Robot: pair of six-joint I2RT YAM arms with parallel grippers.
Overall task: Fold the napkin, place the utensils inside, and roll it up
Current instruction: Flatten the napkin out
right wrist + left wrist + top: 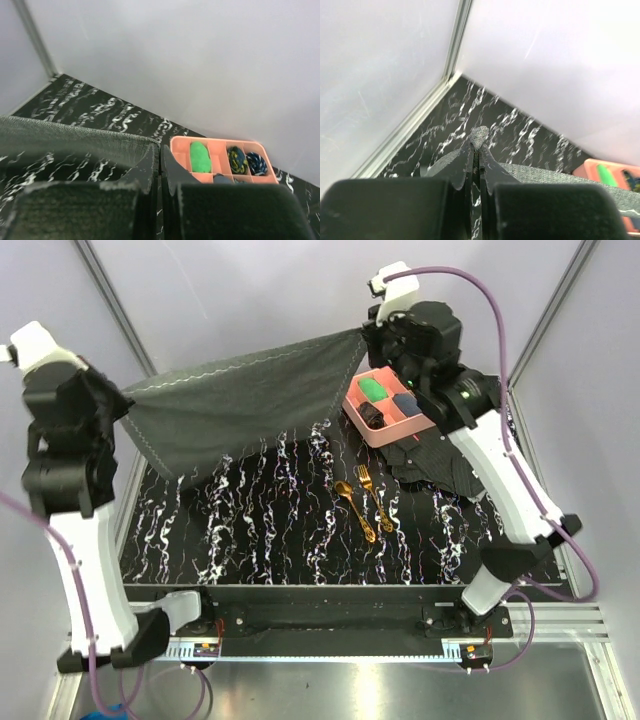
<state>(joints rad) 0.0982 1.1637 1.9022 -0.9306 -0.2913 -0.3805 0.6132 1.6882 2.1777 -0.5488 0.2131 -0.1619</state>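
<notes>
Grey napkin (240, 405) stretched above the far edge of the desk (280, 540).
The left pincer (127, 406) and right pincer (364, 336) each clamp a corner; the lower hem hangs clear of the desk.

Napkin (240, 405) spans left end effector (128, 400) to right end effector (365, 332), above desk (260, 530) rear. Spoon (355, 508) just left of fork (374, 498), right of centre. Tray (385, 430) behind them, other cloth (440, 470) beside it, right.

Top external view: above and behind the arm bases, looking down over the whole bench (300, 540). Wrist views: close behind the left claw (478, 149) and right claw (160, 152), facing 12 o'clock. All share the pink tray (388, 437).
</notes>
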